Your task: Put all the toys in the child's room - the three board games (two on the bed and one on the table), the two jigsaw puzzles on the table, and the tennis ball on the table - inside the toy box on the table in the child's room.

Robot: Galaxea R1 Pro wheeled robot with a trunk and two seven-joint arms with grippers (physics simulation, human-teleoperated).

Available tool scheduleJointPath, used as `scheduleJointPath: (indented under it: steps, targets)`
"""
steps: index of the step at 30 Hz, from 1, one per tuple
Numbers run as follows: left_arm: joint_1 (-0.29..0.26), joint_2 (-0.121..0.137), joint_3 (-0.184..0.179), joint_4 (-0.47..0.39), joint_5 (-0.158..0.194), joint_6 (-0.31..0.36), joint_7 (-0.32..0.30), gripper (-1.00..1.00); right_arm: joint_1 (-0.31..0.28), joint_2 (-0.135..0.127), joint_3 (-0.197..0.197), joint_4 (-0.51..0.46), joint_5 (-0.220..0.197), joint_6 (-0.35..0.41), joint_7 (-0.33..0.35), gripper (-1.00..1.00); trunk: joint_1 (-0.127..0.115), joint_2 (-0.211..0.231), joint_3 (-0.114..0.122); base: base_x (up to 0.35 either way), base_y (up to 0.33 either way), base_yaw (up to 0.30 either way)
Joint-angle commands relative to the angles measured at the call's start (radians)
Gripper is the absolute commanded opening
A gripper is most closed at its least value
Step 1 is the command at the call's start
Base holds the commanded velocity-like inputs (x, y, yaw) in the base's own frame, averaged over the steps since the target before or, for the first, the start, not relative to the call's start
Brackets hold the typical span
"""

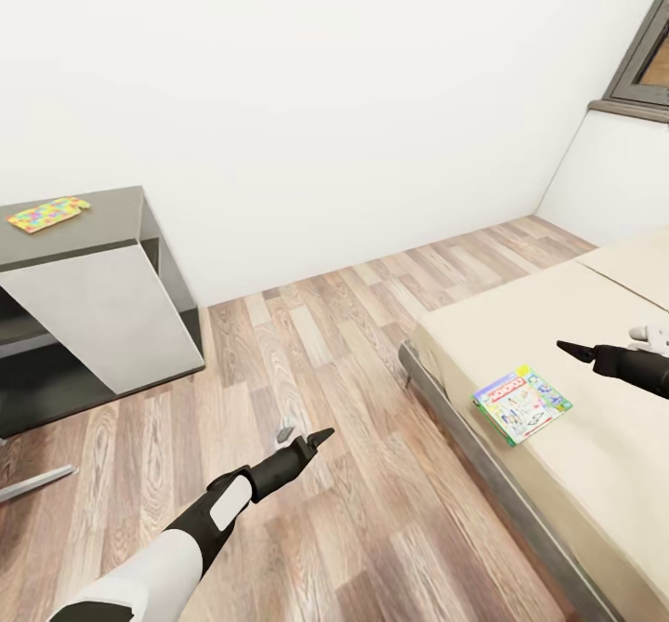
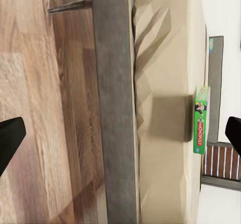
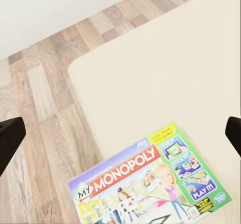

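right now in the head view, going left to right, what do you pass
jigsaw puzzle on the dark table → left hand over the floor → board game on the bed → right hand → window

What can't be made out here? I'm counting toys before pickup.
- Green-edged Monopoly game box: right wrist view's edge cuts off its cover.
- Multicoloured jagged puzzle sheet on the dark grey desk top: head view, pieces too small.
- Desk's remainder: cut by head view's left edge.

The board game (image 3: 150, 189) on the bed reads "MY MONOPOLY", with "PLAY IT!" at its corner.
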Motion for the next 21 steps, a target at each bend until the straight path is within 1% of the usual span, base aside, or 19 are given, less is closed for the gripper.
scheduleJointPath:
  steps: [1, 6, 12, 16, 17, 21]
  targets:
    - [0.000, 0.001, -0.004, 0.000, 0.011, 0.008, 0.000, 1.00, -0.001, 0.000, -0.001, 0.000, -0.008, 0.008, -0.002, 1.00, 0.000, 0.000, -0.001, 0.043, 0.034, -0.078]
    - [0.000, 0.000, -0.004, -0.001, 0.011, 0.008, 0.000, 1.00, 0.001, 0.001, -0.001, -0.005, -0.007, 0.009, -0.002, 1.00, 0.000, 0.000, -0.001, 0.026, 0.021, -0.147]
    - [0.000, -0.002, -0.004, -0.011, 0.013, 0.008, -0.008, 1.00, 0.002, 0.000, 0.000, -0.008, -0.004, 0.010, -0.002, 1.00, 0.000, 0.000, -0.001, 0.011, 0.009, -0.216]
    - [0.007, 0.000, -0.010, -0.058, 0.003, 0.006, -0.018, 1.00, 0.003, 0.001, 0.000, -0.009, -0.003, 0.011, -0.003, 1.00, 0.000, 0.000, -0.001, 0.004, 0.003, -0.215]
    - [0.007, 0.000, -0.010, -0.058, 0.003, 0.006, -0.018, 1.00, 0.003, 0.001, 0.000, -0.009, -0.003, 0.011, -0.003, 1.00, 0.000, 0.000, -0.001, 0.003, 0.002, -0.175]
    - [0.032, 0.007, -0.028, -0.118, -0.010, 0.006, -0.035, 1.00, 0.003, 0.001, 0.001, -0.010, -0.002, 0.011, -0.003, 1.00, 0.000, 0.000, -0.001, 0.002, 0.001, -0.103]
